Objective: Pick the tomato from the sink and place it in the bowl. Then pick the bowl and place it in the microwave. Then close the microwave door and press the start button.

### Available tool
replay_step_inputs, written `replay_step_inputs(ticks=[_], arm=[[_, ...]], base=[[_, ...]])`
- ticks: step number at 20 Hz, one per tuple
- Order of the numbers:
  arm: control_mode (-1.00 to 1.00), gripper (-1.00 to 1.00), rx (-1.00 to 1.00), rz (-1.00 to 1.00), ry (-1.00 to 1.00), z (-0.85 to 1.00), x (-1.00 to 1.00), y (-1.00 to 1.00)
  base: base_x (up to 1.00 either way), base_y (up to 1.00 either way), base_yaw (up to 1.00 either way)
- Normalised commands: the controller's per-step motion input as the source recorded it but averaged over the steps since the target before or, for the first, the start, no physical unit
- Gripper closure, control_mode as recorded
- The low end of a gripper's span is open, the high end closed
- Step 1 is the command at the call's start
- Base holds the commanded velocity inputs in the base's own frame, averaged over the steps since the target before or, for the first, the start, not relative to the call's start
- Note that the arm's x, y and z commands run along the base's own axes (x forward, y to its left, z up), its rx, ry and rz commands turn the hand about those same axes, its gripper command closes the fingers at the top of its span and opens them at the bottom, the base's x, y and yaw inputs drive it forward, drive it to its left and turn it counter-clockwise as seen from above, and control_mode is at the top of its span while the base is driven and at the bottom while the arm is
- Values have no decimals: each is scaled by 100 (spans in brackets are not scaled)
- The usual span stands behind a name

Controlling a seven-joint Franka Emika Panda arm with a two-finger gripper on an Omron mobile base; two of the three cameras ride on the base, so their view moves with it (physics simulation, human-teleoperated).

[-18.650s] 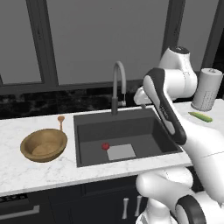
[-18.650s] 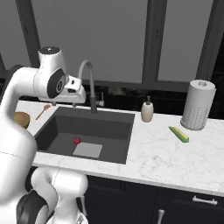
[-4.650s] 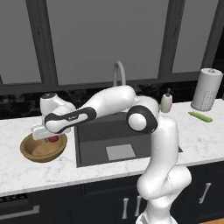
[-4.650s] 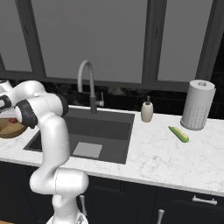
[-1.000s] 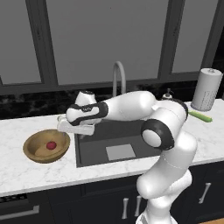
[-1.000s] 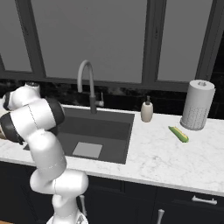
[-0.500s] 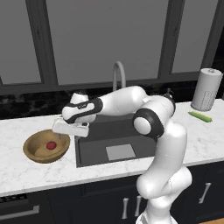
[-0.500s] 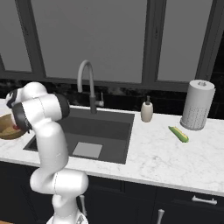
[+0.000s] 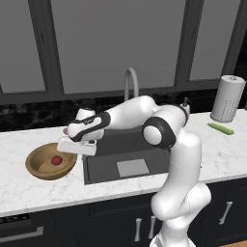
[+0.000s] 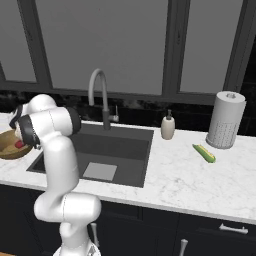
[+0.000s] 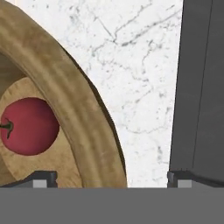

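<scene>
White marble counter (image 9: 43,188) runs along a black backsplash under tall dark-framed windows, with dark cabinets below.

Sink (image 9: 144,144): dark grey basin set into the counter, pale square at its bottom, curved grey faucet (image 9: 130,82) behind its rear edge.

Bowl (image 9: 36,161): light brown, wooden, thick rim, sits on the counter just left of the sink's left edge. In the right base view its edge (image 10: 7,145) shows at the far left, partly behind the arm.

Tomato (image 9: 57,159): lies inside the bowl, near its middle. The hand view shows it (image 11: 28,126) resting on the bowl's flat floor, stem end turned to that view's left.

Gripper (image 9: 73,146): hangs low over the bowl's right rim, at the strip of counter between bowl and sink. Jaws spread wide, nothing between them. In the hand view the two tips stand far apart, with the bowl's rim (image 11: 83,131) and bare marble between them; one tip sits over the bowl's inside, the other by the sink's edge. Whether a tip touches the rim cannot be told.

Right end of the counter: paper towel roll (image 10: 226,120) upright near the backsplash, a corn cob in its green husk (image 10: 204,153) lying in front of it, a soap dispenser (image 10: 168,126) by the sink's rear right corner.
</scene>
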Motion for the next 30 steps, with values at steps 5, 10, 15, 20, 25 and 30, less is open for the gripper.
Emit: replay_step_inputs(ticks=[5, 10, 15, 20, 25, 30], arm=[[-100, 100, 0, 0, 0, -13, 0, 19], [-100, 100, 0, 0, 0, 0, -9, 13], [-100, 100, 0, -2, -1, 0, -41, 1], [-100, 100, 3, -16, -1, 31, -54, -13], [-100, 100, 11, -20, -5, 47, -50, -46], [-100, 100, 10, -14, -7, 71, -61, -45]], base=[[0, 0, 0], [0, 0, 0], [0, 0, 0], [0, 0, 0], [0, 0, 0], [0, 0, 0]])
